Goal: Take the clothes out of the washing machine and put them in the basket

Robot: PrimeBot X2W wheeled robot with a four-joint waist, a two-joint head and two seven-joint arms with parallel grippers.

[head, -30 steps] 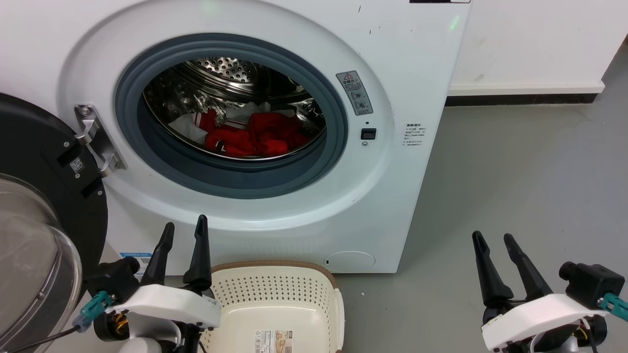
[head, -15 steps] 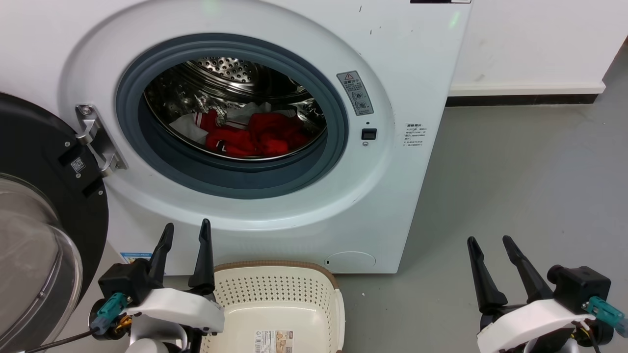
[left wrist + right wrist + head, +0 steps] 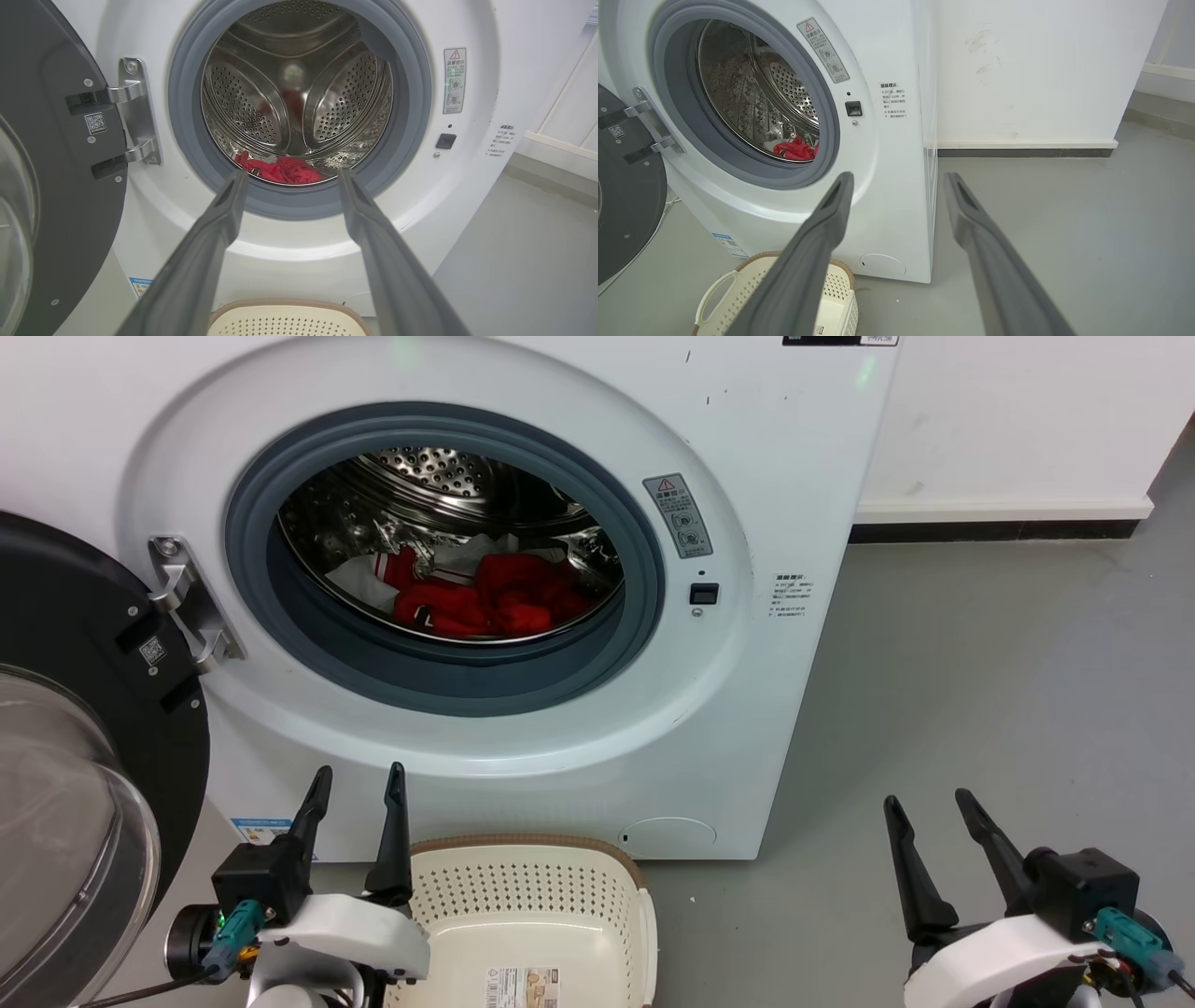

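Left hand (image 3: 360, 770), right hand (image 3: 926, 798) about as high as before, both spread; crumpled red-and-white clothes (image 3: 485, 597) in the washing machine (image 3: 747, 709)

1. A smooth grey floor (image 3: 980, 709) spreads over the right side, from near to far.
2. A white wall (image 3: 1008, 420) stands at the far right, with faint dark scuffs (image 3: 983, 44) on it.
3. A white skirting ledge (image 3: 999, 510) runs along the wall's foot, and a dark strip (image 3: 990, 528) lies just under it, touching the floor.
4. A small pale speck (image 3: 691, 899) lies on the near floor.
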